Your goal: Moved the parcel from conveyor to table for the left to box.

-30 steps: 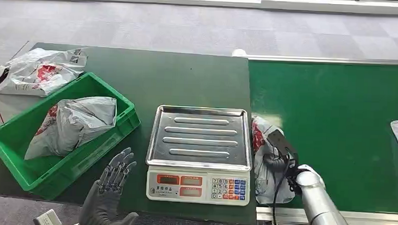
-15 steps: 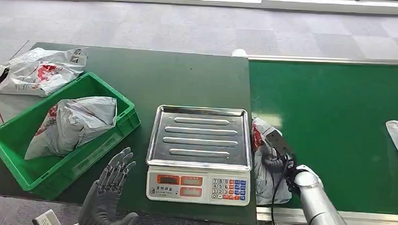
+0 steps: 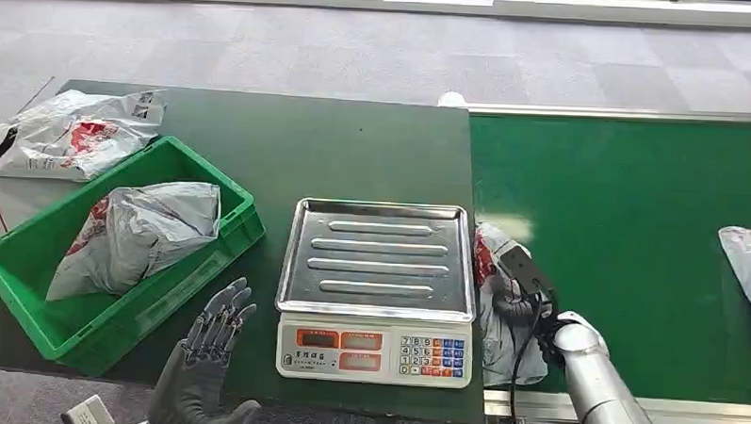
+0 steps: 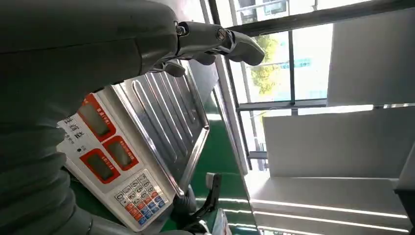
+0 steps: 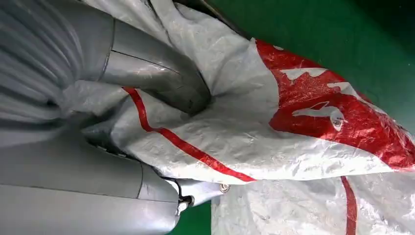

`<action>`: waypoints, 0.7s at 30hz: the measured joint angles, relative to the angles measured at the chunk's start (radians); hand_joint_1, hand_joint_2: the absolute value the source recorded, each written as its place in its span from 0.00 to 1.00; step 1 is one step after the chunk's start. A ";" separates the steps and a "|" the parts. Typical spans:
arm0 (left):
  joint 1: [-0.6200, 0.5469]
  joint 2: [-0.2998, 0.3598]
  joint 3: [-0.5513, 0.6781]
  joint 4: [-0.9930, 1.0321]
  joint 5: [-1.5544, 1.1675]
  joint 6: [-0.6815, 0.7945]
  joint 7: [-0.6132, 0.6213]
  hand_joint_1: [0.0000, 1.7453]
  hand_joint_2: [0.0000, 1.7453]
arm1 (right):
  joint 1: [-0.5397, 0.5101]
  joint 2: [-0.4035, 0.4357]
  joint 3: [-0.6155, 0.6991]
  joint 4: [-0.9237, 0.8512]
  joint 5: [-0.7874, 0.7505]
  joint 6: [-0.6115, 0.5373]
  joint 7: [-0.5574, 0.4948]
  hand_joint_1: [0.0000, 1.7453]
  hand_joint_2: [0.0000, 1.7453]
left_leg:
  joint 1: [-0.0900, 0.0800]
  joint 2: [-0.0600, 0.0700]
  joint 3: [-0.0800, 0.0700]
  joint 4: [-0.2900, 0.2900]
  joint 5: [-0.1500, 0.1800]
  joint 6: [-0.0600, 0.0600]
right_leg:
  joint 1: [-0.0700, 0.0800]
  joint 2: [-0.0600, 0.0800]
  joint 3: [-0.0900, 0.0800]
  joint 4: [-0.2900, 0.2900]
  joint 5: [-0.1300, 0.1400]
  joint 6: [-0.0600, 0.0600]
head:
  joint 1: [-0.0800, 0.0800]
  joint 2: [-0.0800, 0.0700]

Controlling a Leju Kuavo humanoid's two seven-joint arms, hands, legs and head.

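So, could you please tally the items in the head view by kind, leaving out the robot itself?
Grey-and-red plastic mailer parcels: 4
Green plastic crate: 1
Steel-topped electronic scale: 1
Total: 6

Three cameras set around the scale (image 3: 376,292).
The head view looks forward and down from high behind the scale, taking in the bench (image 3: 355,155) on one side of it and the conveyor (image 3: 626,230) on the other. The left wrist view, turned on its side, looks from close beside the scale (image 4: 132,147) across its pan toward windows; both share the scale. The right wrist view sits tight against the parcel (image 5: 274,127) on the conveyor, beside the scale.
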 measured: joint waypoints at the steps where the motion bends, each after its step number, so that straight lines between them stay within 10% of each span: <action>1: 0.000 0.000 0.000 0.000 0.000 0.000 0.000 0.00 1.00 | 0.000 0.000 0.001 0.000 0.000 0.000 0.000 1.00 1.00 | 0.000 0.000 0.000 0.000 0.000 0.000 | 0.000 0.000 0.000 0.000 0.000 0.000 | 0.000 0.000; 18: 0.000 0.000 0.000 0.000 0.000 0.000 0.000 0.00 1.00 | 0.000 0.000 0.003 0.000 -0.004 -0.003 -0.003 1.00 1.00 | 0.000 0.000 0.000 0.000 0.000 0.000 | 0.000 0.000 0.000 0.000 0.000 0.000 | 0.000 0.000; 21: 0.008 -0.007 0.002 -0.003 -0.008 0.012 -0.031 0.00 1.00 | 0.140 0.010 -0.046 -0.143 -0.215 -0.216 -0.198 1.00 1.00 | 0.001 -0.010 -0.002 0.001 0.000 0.000 | 0.001 -0.009 0.003 0.000 -0.001 0.001 | 0.000 0.000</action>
